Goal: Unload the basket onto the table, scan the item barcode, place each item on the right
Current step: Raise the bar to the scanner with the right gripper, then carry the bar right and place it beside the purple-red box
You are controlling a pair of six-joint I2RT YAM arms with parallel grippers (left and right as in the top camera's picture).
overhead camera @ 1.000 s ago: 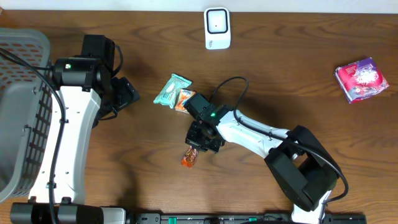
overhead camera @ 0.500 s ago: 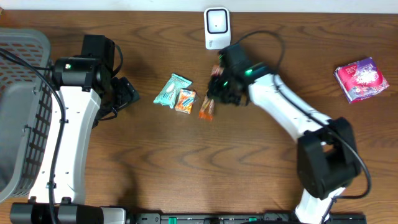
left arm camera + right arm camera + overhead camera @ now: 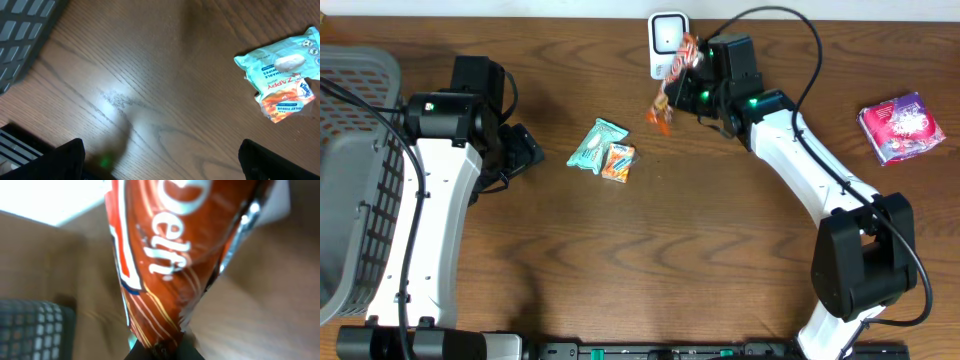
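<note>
An orange-red snack wrapper (image 3: pixel 672 85) with white lettering hangs in the air in front of the white scanner (image 3: pixel 667 35) at the table's back edge. My right gripper (image 3: pixel 692 72) is shut on one end of it. The wrapper (image 3: pixel 170 255) fills the right wrist view, pinched at the bottom where the fingers (image 3: pixel 187 353) meet, with the scanner's white face blurred behind it. At the left my left gripper (image 3: pixel 532 152) stands open over bare wood, its fingertips (image 3: pixel 260 160) wide apart with nothing between them.
A teal wipes pack (image 3: pixel 597 143) and a small orange packet (image 3: pixel 619 161) lie together mid-table, the wipes pack (image 3: pixel 280 62) also showing in the left wrist view. A pink-red pack (image 3: pixel 902 127) lies at the far right. A grey basket (image 3: pixel 355 160) stands at the left edge.
My right arm has swung from the table's near middle up to the back, carrying the wrapper off the wood to the scanner. The left arm has not moved.
</note>
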